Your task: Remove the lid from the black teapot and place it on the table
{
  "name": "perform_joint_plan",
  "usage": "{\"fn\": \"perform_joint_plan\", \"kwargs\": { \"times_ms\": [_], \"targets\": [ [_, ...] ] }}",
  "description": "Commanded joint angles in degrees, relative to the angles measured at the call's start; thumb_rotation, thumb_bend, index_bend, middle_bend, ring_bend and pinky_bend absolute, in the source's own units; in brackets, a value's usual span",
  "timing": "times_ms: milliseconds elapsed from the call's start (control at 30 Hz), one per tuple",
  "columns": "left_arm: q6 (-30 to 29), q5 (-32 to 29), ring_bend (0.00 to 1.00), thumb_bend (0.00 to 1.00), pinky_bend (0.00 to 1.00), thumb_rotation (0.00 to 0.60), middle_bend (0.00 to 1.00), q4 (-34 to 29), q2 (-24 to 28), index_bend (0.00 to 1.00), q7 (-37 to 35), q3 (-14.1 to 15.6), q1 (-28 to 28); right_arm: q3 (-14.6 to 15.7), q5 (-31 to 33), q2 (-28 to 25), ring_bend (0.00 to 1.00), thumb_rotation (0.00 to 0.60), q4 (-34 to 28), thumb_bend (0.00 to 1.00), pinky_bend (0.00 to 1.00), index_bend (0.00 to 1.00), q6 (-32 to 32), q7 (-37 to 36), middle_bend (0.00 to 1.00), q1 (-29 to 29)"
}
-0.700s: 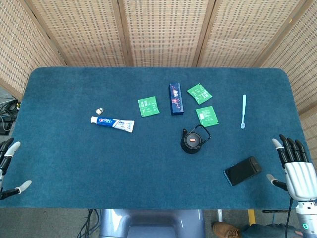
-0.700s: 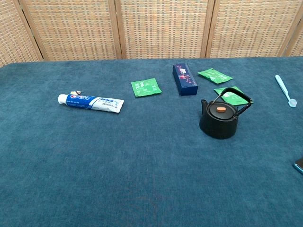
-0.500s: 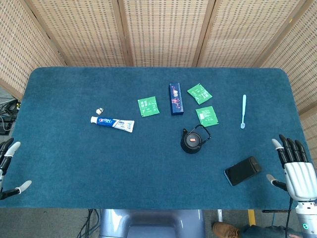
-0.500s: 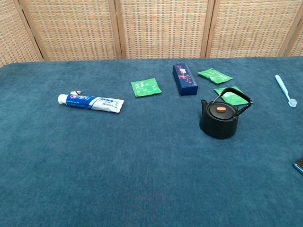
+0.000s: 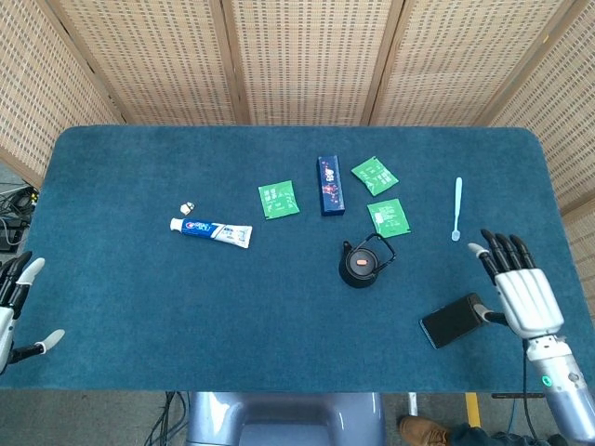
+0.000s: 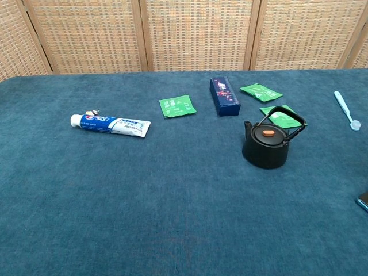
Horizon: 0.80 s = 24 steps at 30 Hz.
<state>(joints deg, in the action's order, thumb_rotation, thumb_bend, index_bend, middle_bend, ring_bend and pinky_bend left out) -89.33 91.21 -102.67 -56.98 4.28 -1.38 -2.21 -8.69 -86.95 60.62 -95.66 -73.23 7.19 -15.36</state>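
Note:
The black teapot (image 5: 361, 264) (image 6: 265, 146) stands right of the table's middle, its wire handle raised. Its lid (image 5: 361, 265) (image 6: 268, 134), black with an orange knob, sits on the pot. My right hand (image 5: 516, 286) hovers open over the table's right edge, fingers spread, well to the right of the teapot. My left hand (image 5: 17, 302) is open at the table's left edge, far from the pot. Neither hand shows in the chest view.
A black phone (image 5: 455, 320) lies just left of my right hand. Behind the teapot are green sachets (image 5: 388, 217), a dark blue box (image 5: 330, 185) and a light blue toothbrush (image 5: 456, 209). A toothpaste tube (image 5: 211, 229) and a small cap (image 5: 187, 205) lie to the left.
My right hand has moved inward and forward over the table, toward the phone and teapot. My left hand has barely shifted. The teapot has not moved.

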Motion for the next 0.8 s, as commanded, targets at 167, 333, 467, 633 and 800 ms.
{"fn": "perform_joint_plan", "kwargs": {
  "times_ms": [167, 333, 467, 633, 800],
  "targets": [
    [4.0, -4.2, 0.0, 0.0, 0.0, 0.6, 0.0, 0.3, -1.5, 0.0, 2.8, -1.6, -2.3, -7.3, 13.8, -0.1, 0.0, 0.6, -5.3, 0.07, 0.0, 0.45, 18.6, 2.6, 0.0, -14.4],
    [5.1, -6.0, 0.0, 0.0, 0.0, 0.6, 0.0, 0.5, -2.0, 0.0, 3.5, -2.3, -3.1, -9.3, 24.1, 3.7, 0.0, 0.6, -2.9, 0.22, 0.0, 0.49, 23.6, 7.9, 0.0, -20.7],
    [5.8, -7.4, 0.0, 0.0, 0.0, 0.6, 0.0, 0.6, -2.0, 0.0, 3.3, -2.8, -3.5, -9.6, 30.9, 8.0, 0.0, 0.6, -0.9, 0.3, 0.0, 0.51, 24.2, 11.3, 0.0, -24.0],
    [6.5, -8.4, 0.0, 0.0, 0.0, 0.6, 0.0, 0.7, -1.9, 0.0, 3.0, -3.1, -3.8, -9.0, 37.5, 11.6, 0.0, 0.6, 1.4, 0.34, 0.0, 0.52, 25.4, 14.4, 0.0, -27.1],
    [7.2, -9.0, 0.0, 0.0, 0.0, 0.6, 0.0, 0.9, -1.8, 0.0, 2.8, -3.2, -4.2, -7.3, 42.6, 15.0, 0.0, 0.6, 3.9, 0.4, 0.0, 0.54, 24.7, 18.1, 0.0, -29.7]
  ]
}}
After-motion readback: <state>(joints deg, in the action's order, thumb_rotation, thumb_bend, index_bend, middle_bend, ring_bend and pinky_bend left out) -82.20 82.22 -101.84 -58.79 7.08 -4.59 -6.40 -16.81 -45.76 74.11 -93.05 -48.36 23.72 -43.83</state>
